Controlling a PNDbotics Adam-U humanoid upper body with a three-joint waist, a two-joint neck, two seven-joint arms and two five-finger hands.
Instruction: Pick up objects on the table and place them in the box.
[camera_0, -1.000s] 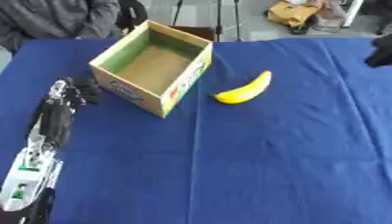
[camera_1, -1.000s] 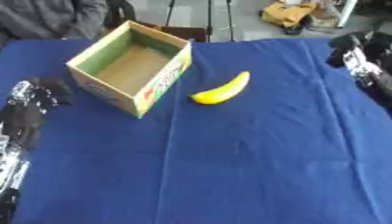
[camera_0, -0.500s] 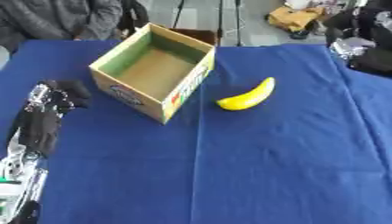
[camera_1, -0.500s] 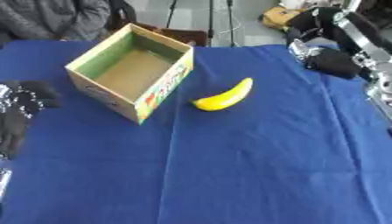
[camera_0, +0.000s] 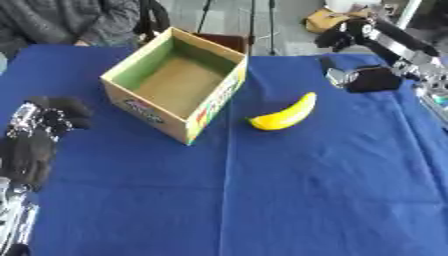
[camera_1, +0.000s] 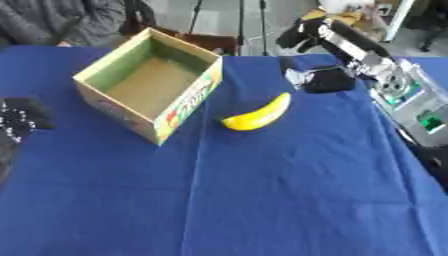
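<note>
The right robot hand is hovering just right of the banana, its fingers spread open, holding nothing, apparently lining up a grasp, while the left robot hand is idling curled left of the open box on the tabletop.

Blue cloth covering the table, creased down its middle; seated person in a grey top at the far left edge; black stand legs and a tan bag on the floor beyond.
</note>
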